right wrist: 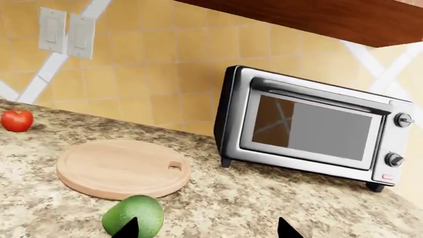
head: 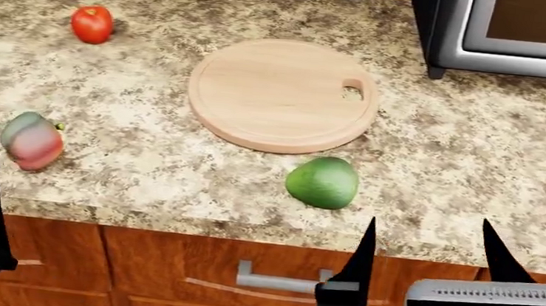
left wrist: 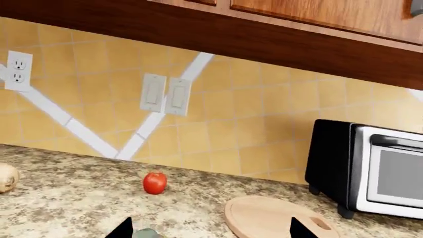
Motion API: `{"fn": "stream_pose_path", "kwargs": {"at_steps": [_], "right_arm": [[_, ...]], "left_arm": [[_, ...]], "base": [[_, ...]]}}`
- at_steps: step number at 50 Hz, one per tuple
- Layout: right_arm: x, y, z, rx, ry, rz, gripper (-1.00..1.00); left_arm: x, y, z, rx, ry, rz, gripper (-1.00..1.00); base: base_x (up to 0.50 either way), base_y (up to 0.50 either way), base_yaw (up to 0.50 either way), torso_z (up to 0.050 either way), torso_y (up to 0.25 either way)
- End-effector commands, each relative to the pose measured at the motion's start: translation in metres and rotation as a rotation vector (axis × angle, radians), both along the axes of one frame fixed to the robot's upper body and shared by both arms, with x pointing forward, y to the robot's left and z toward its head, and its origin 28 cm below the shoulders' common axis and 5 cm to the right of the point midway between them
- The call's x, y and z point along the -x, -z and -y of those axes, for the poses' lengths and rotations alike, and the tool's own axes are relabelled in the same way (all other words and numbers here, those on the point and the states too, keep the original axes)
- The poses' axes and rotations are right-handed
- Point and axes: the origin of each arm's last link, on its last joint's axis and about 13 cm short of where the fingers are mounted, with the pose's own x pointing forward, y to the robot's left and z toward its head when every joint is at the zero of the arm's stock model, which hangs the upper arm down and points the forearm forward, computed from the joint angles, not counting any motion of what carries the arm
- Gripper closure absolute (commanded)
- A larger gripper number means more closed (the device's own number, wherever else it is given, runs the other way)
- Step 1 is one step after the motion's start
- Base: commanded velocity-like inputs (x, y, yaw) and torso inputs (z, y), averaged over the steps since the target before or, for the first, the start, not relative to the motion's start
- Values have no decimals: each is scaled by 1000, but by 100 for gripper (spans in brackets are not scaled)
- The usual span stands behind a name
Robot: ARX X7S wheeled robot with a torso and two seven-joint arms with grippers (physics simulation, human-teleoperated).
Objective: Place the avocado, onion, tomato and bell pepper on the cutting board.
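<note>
On the granite surface (head: 471, 148) I counted one board (head: 283, 94), bare, and four vegetables, none on it. One avocado (head: 323, 181) lay just beside the board's near rim, one tomato (head: 92, 24) sat well apart toward the back left, one pepper (head: 31, 140) rested near the front left edge, and one onion (left wrist: 5, 177) showed only at my left wrist view's edge. My right tool (head: 430, 245) hung open near the avocado, holding nothing; my left tool (left wrist: 211, 229) was open too, empty. One toaster oven (right wrist: 310, 129) stood behind.
</note>
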Motion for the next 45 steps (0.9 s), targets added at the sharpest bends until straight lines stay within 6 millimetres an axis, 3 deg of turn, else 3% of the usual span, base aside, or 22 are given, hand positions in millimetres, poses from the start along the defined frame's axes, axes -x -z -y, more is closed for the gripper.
{"fn": "stream_pose_path", "kwargs": {"at_steps": [1, 11, 20, 45], "right_arm": [[14, -22, 2, 41, 0, 42, -100], [16, -22, 2, 44, 3, 42, -100], [19, -34, 2, 43, 0, 33, -100], [29, -44, 1, 42, -34, 52, -100]], "left_arm": [[14, -17, 1, -42, 16, 38, -100], [19, -17, -1, -42, 10, 33, -100], [21, -19, -1, -42, 4, 43, -100], [27, -18, 2, -41, 5, 42, -100]], "base": [[0, 500, 0, 0, 0], [0, 500, 0, 0, 0], [0, 0, 0, 0, 0], [496, 0, 0, 0, 0]]}}
